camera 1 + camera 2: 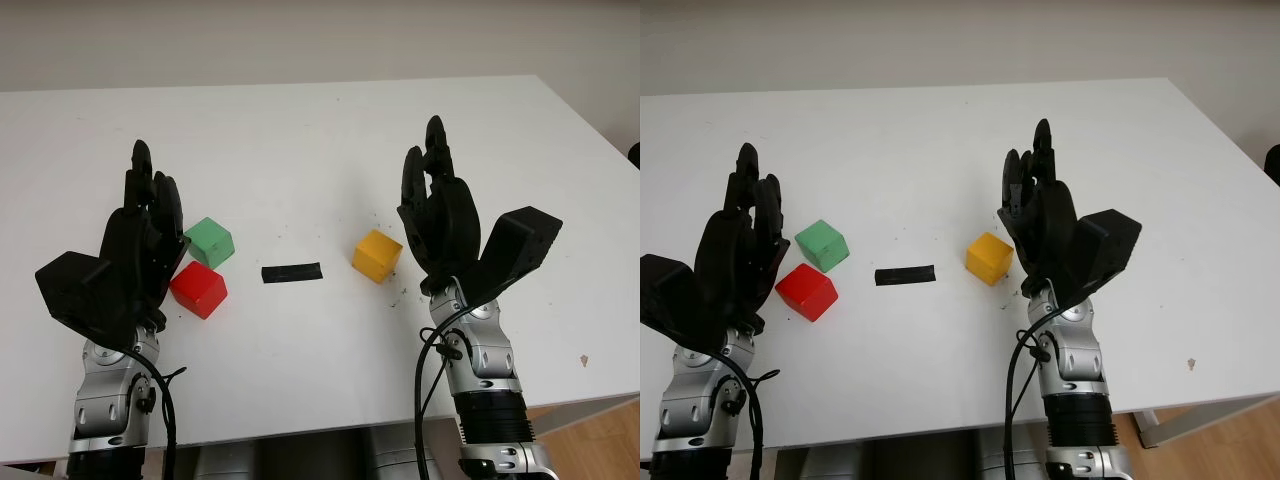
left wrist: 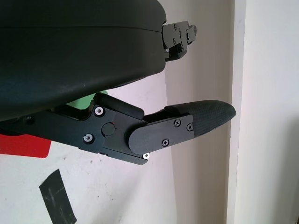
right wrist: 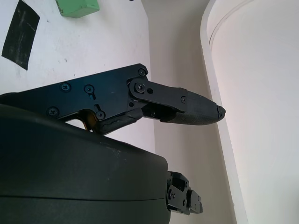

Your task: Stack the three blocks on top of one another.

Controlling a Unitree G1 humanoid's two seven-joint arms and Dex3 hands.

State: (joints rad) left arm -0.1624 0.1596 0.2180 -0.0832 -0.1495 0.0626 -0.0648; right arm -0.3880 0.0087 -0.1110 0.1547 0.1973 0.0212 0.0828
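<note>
The three blocks lay apart on the white table point(image 1: 330, 130), none yet stacked, so the job looked to be at its very start. At the left of the head camera's frame the left hand point(image 1: 140, 245) stood open above the table with nothing in it, just beside the red block point(image 1: 198, 289), which sat at lower left of centre. That placing suggested it was lined up to take the red block or its neighbour first. The green block point(image 1: 211, 241) sat just above and right of the red one, the two close together, though whether they touched could not be told. A strip of black tape point(image 1: 291, 272) lay flat at mid-frame between the two sides, perhaps marking where the stack should go. Right of centre sat the yellow block point(image 1: 376, 255), well apart from the other two and just beside the right hand point(image 1: 440, 220), which was also open and empty, raised at its right side, likely ready to fetch it.

The left hand hid part of the red block's left side. In the left wrist view the red and green blocks showed as slivers behind the hand's shell. In the right wrist view the green block point(image 3: 77, 8) was cut off by the frame's upper edge.
</note>
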